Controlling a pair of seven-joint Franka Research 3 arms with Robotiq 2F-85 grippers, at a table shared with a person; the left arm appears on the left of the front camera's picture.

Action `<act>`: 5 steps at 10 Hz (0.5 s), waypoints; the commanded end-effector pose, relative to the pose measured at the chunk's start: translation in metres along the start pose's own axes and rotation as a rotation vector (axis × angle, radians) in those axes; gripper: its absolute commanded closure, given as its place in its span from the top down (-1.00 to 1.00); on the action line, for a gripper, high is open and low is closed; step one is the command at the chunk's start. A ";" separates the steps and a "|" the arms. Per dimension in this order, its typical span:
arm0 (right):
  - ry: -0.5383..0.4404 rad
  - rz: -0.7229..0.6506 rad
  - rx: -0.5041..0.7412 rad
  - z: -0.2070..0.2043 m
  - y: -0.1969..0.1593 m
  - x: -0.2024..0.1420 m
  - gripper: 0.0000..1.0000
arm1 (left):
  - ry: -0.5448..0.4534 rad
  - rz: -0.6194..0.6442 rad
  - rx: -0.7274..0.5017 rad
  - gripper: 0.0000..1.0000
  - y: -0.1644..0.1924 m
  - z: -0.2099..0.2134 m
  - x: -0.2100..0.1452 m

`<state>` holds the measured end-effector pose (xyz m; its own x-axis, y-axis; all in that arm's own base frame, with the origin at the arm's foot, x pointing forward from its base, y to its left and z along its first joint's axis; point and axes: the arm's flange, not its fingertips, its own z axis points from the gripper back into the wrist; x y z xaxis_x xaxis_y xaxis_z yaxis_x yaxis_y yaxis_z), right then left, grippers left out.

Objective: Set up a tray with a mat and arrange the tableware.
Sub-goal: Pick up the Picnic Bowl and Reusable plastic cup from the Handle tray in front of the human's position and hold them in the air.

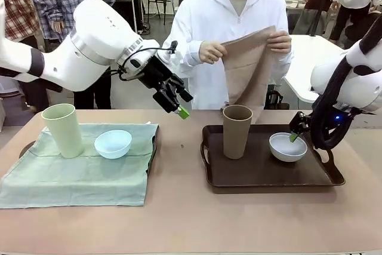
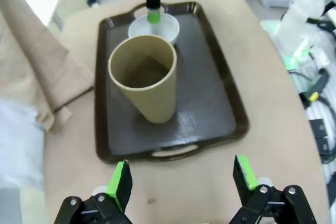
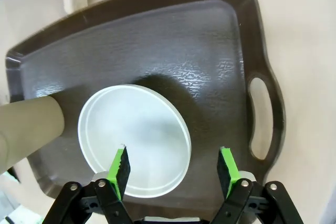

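The white bowl is sitting on the brown tray directly under the right pincer, which is standing open over it, one green pad hanging inside the rim and the other outside it above the bare tray; whether a pad is touching the bowl cannot be told. The brown tumbler is standing upright on the same tray, just beside the bowl on the side away from that pincer's arm. The left pincer is hovering in the air with its jaws spread wide and gripping nothing, pointing down toward the counter near the tray's handle. On the arm side of it, the pale green tumbler and light blue bowl are resting on a green mat. Beyond both pincers, a person is holding up a tan mat in both hands.
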<state>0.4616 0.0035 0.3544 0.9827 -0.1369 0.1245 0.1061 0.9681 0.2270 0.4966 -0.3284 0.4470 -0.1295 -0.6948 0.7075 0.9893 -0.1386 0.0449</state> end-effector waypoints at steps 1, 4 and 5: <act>0.004 0.007 -0.054 -0.016 0.007 0.001 0.73 | -0.086 -0.046 0.062 1.00 0.009 -0.021 -0.007; 0.006 0.025 -0.068 -0.027 0.006 0.002 0.73 | -0.120 0.016 0.106 1.00 0.017 -0.052 -0.016; -0.005 0.026 -0.070 -0.027 0.006 0.003 0.73 | -0.132 0.029 0.101 1.00 0.021 -0.058 -0.021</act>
<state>0.4661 0.0110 0.3305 0.9891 -0.0957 0.1120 0.0739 0.9800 0.1847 0.5121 -0.3587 0.3965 -0.0815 -0.6311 0.7714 0.9966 -0.0443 0.0691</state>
